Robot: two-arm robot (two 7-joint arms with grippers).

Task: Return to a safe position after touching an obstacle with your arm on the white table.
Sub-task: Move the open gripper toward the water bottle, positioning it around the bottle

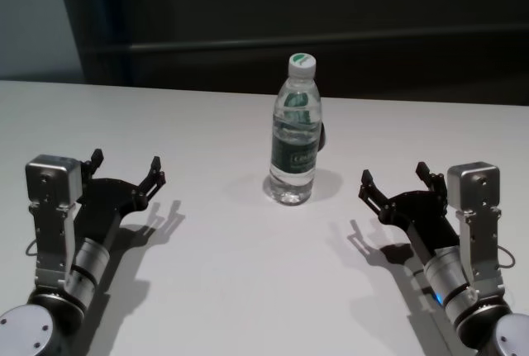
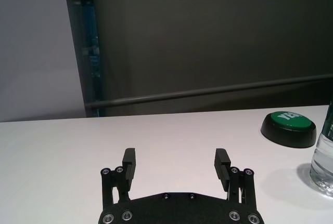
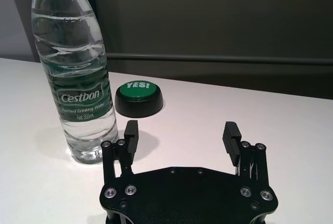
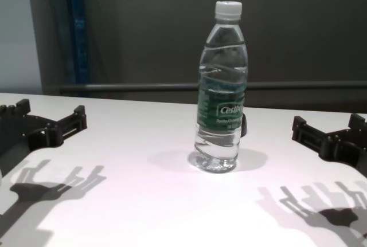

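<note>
The clear water bottle [image 1: 294, 132] with white cap and dark green label stands upright mid-table on the white table [image 1: 215, 273]. It also shows in the chest view [image 4: 222, 89], the right wrist view [image 3: 78, 73], and at the edge of the left wrist view [image 2: 323, 156]. My left gripper [image 1: 126, 168] is open and empty, low over the table, well left of the bottle; it shows in the left wrist view [image 2: 177, 164] and the chest view [image 4: 49, 120]. My right gripper [image 1: 395, 178] is open and empty, right of the bottle, apart from it; it shows in the right wrist view [image 3: 180, 138] and the chest view [image 4: 327, 129].
A small dark dome button with a green "YES!" top [image 3: 139, 98] sits just behind the bottle; it also shows in the left wrist view [image 2: 289, 127]. A dark wall with a rail [image 4: 172, 86] stands beyond the table's far edge.
</note>
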